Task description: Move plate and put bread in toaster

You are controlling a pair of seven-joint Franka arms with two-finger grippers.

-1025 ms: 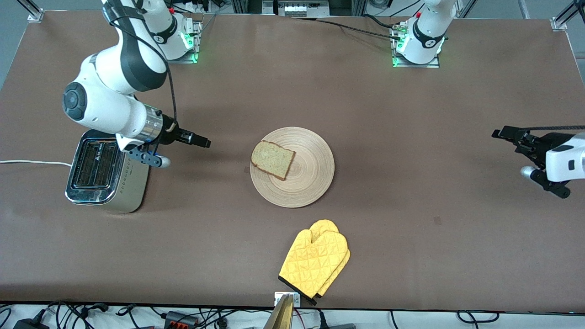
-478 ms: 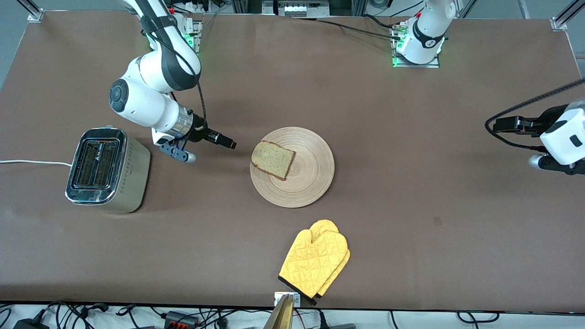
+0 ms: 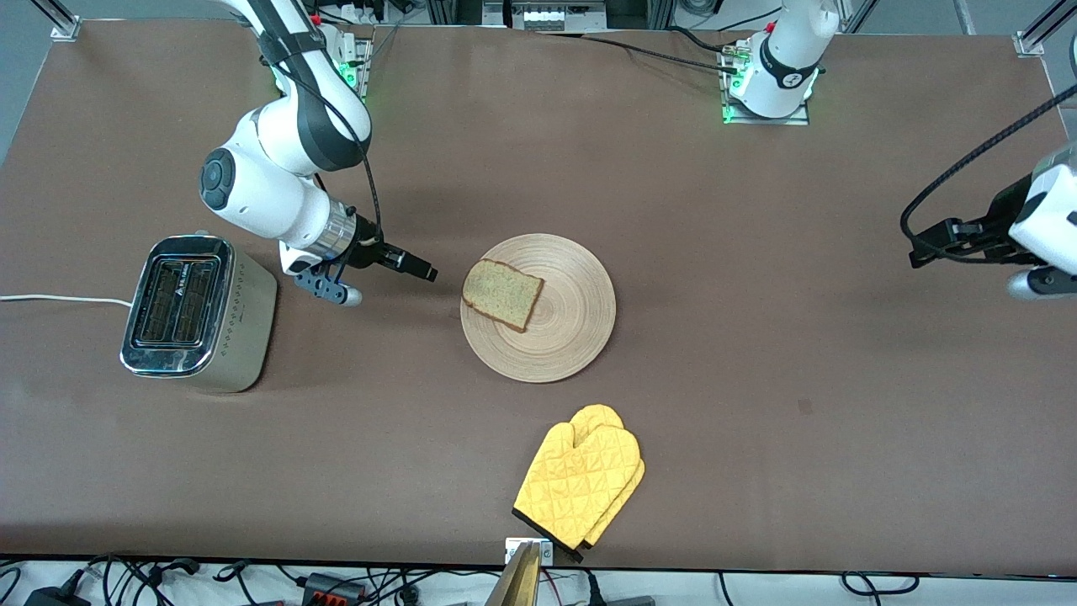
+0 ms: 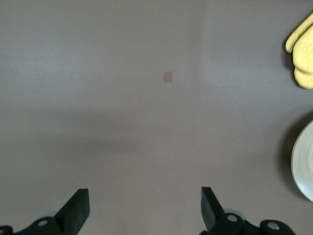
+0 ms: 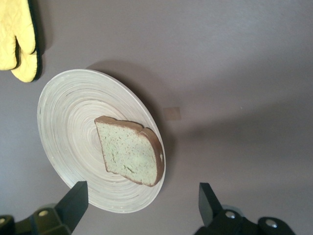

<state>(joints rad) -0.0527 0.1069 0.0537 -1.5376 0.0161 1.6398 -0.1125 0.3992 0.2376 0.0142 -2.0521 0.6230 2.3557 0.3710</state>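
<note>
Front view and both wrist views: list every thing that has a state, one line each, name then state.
bread: lying flat on the plate, at its edge toward the toaster, not gripped.
plate: flat on the table, untouched.
toaster: upright, both slots empty.
oven mitts: stacked flat, nearer the front camera than the plate.
right gripper: open, empty, over the table between toaster and plate.
left gripper: open, empty, over the table at the left arm's end.

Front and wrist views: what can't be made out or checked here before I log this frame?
- Left gripper: front view's edge cuts off most of its arm; left wrist view shows only its open fingertips.
- Plate: left wrist view shows just a rim sliver, edge-cropped.
- Toaster: slot depths dark in front view; absent from both wrist views.
- Bread: underside hidden against the plate.
- Right gripper, open: its height over the table is unclear.
</note>
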